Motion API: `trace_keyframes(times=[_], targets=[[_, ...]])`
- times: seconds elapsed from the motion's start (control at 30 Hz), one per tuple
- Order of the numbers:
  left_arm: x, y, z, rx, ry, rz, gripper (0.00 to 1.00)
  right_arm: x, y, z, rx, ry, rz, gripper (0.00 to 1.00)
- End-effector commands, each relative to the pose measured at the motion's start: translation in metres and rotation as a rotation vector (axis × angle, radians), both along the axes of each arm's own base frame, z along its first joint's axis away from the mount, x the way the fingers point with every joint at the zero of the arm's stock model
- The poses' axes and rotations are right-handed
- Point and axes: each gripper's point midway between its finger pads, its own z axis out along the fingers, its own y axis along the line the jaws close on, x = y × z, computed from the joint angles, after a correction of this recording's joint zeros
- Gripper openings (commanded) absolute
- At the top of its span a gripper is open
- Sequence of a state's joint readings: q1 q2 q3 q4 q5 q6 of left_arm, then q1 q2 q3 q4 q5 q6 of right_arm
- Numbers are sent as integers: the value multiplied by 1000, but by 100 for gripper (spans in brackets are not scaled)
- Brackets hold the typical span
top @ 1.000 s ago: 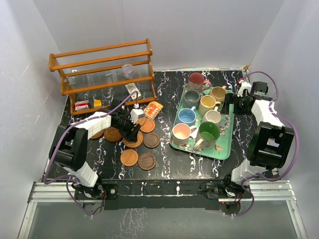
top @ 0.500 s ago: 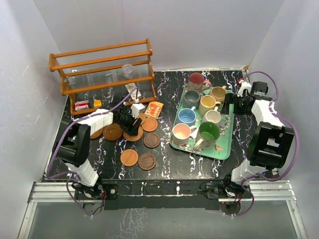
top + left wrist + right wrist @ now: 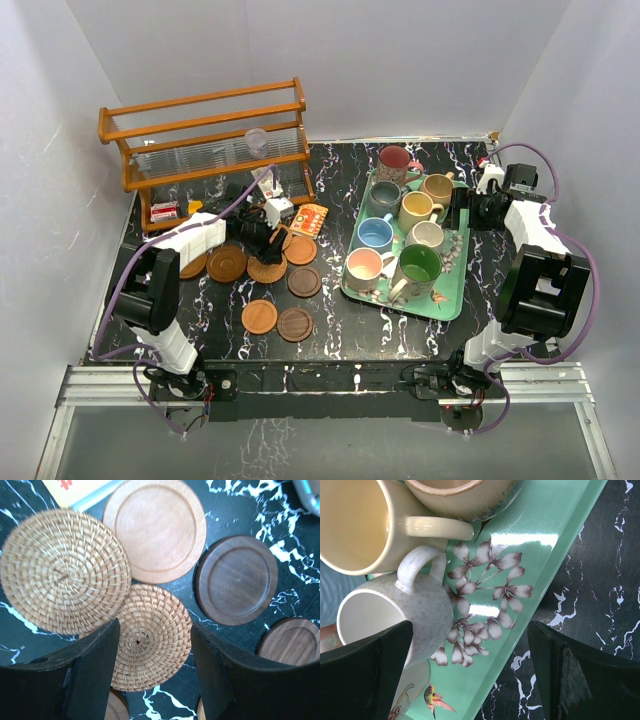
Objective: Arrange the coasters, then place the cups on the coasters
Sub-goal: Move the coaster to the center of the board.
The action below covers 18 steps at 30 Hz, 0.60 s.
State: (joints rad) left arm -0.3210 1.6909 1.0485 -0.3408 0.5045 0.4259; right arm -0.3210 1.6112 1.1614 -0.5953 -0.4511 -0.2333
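The black, white-veined marble worktop (image 3: 340, 335) is shut in by white walls on three sides, and a wooden rack with clear slats (image 3: 200, 140) fills its far-left corner. Bare marble shows in a strip along the near edge, in a narrow lane between the coasters and the tray, and to the right of the tray. Eight flat round coasters (image 3: 259, 316) lie in a loose cluster left of centre. Two are woven rattan and the rest are wood, from light orange-brown to dark brown. Two sit apart nearer the front edge, and the leftmost is half hidden under the left arm (image 3: 190, 240). As discs they have no long axis. A small square orange patterned card (image 3: 310, 220) lies just beyond the cluster. The left claw (image 3: 154, 630) hangs over the smaller woven rattan coaster (image 3: 150, 652), fingers partway apart and flanking its rim; whether they pinch it I cannot tell. Eight handled ceramic mugs (image 3: 417, 264) stand upright, mouths up, in two rough columns of four on a mint-green floral rectangular tray (image 3: 447, 300), whose long axis runs far to near, slightly skewed. The right claw (image 3: 470, 625) is spread wide and holds nothing, above the tray's right rim beside the speckled off-white mug (image 3: 422, 612), whose handle turns toward the yellow mug (image 3: 350, 525).
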Motion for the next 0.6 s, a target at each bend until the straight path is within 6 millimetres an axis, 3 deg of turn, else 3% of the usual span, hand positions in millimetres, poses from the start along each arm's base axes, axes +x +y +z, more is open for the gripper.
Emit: trace_keyframes(times=[0.0, 0.23, 0.57], targets=[[10, -18, 34, -103, -66, -50, 58, 12, -6, 17, -29, -60, 1, 98], [2, -13, 29, -86, -76, -54, 58, 12, -5, 17, -27, -59, 2, 98], [-40, -3, -12, -29, 85, -114, 57, 12, -5, 17, -27, -60, 3, 98]])
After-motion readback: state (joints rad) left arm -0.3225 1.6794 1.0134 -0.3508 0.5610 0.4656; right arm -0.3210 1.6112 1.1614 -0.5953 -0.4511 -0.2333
